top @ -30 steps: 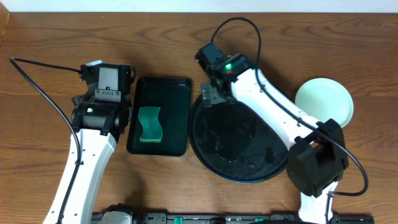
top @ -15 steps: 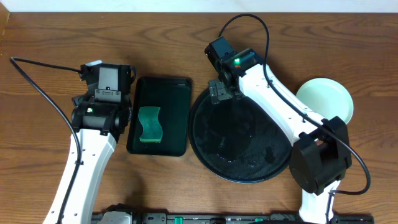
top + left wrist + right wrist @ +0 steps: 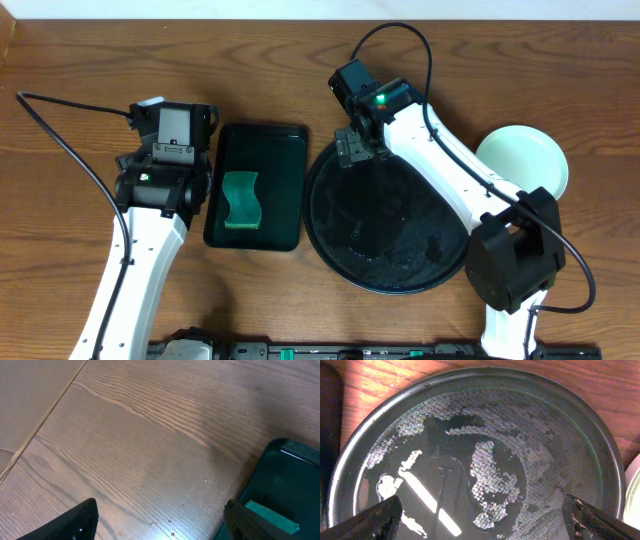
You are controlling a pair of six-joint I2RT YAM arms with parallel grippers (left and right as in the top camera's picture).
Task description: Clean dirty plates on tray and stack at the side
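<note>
R pincer spread wide, nothing btwn tips, hovers over the tray. Tray lies directly below it: wet film, no plate on it. Plates sit on the bench well off to that pincer's right, past the tray rim; can't tell how many are stacked. L pincer also spread & empty, sponge tray just to its right. Plates prob. light, stiff, brittle, glossy, so slick if wet. Best taken at the rim edge, one tip under, firm pinch.
</note>
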